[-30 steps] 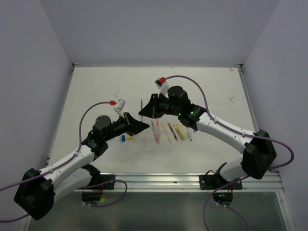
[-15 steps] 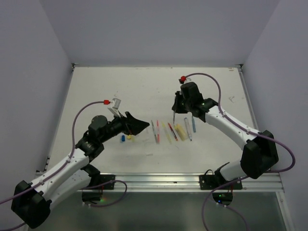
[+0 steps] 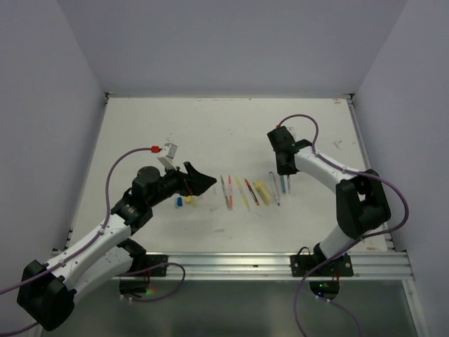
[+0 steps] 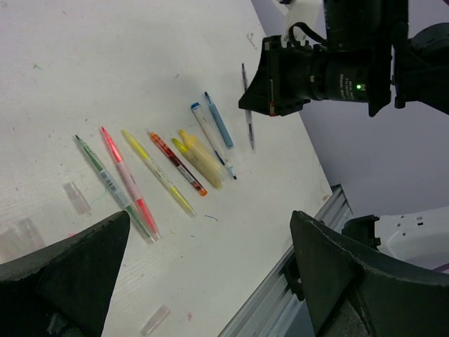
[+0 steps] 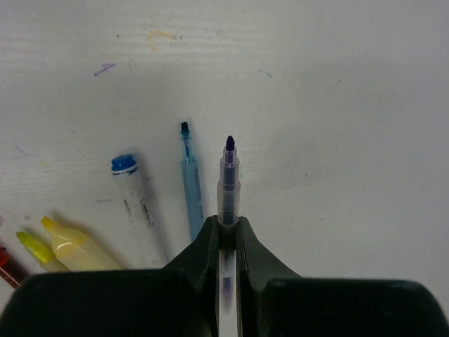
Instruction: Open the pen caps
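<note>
Pen [image 5: 228,184] pinched, right gripper [image 5: 226,225] low — arm [image 3: 319,167] bent

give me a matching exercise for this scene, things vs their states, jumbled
1 left gripper
2 right gripper
3 white plastic pen with blue end
4 slim light blue plastic pen

a lying on white table, dark tip bare
b open, empty
c shut on clear purple pen
d lying beside fat yellow highlighter

pairs: 1-b, 2-c, 3-d, 4-a
</note>
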Controlling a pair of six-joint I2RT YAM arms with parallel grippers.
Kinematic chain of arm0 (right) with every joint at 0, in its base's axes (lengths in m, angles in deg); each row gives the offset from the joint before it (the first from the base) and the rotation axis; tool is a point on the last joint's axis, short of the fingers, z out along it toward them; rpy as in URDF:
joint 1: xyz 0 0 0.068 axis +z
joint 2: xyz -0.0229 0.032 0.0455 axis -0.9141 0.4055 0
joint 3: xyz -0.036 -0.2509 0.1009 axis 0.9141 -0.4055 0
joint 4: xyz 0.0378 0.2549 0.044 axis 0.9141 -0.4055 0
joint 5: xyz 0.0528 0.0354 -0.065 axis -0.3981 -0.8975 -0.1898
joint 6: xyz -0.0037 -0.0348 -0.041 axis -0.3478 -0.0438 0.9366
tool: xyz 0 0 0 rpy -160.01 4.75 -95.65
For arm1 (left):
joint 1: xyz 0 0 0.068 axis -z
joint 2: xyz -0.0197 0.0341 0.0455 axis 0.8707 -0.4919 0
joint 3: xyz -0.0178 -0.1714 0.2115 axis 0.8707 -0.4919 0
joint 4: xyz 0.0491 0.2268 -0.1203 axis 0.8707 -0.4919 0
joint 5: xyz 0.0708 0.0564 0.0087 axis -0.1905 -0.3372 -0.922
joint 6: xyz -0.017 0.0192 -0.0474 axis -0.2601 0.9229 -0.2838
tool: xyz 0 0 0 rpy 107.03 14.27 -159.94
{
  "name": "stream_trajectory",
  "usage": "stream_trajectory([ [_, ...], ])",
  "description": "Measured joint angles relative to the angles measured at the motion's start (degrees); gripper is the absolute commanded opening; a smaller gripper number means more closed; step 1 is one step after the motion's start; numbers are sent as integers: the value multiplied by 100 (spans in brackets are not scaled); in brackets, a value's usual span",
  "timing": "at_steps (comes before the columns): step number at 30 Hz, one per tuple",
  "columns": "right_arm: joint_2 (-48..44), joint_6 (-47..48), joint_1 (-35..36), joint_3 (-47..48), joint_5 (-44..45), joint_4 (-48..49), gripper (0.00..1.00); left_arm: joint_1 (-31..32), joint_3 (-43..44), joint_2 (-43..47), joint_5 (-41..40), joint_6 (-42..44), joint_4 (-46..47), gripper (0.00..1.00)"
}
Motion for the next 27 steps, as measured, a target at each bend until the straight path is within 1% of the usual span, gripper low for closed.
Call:
stream_trajectory([
  [3, 363, 31, 2, 0, 79, -26, 0, 0, 0, 35, 0, 31, -79, 98],
  [6, 636, 55, 4, 0, 114, -28, 4, 0, 0, 127, 0, 87, -212, 98],
  [7, 691, 61, 4, 0, 120, -26, 8, 0, 0, 144, 0, 116, -227, 98],
  [12, 831, 72, 4, 0, 107, 33, 21, 0, 0, 177, -2, 166, -304, 98],
  [13, 837, 76, 4, -2, 103, 57, 26, 0, 0, 177, 0, 166, -313, 98],
  [16, 833, 114, 4, -52, 83, 153, 36, 0, 0, 177, -2, 168, -321, 98],
  [18, 826, 129, 7, -109, 63, 199, 38, 0, 0, 177, -2, 168, -321, 98],
  [24, 684, 133, 24, -166, 2, 223, 41, 0, 0, 166, -2, 164, -319, 98],
  [25, 605, 131, 35, -177, -17, 223, 46, 0, 0, 166, -2, 164, -319, 98],
  [26, 516, 120, 50, -181, -26, 221, 49, 0, 0, 166, -2, 164, -319, 98],
  [27, 402, 127, 76, -188, -35, 219, 53, 0, 0, 166, -2, 162, -319, 98],
])
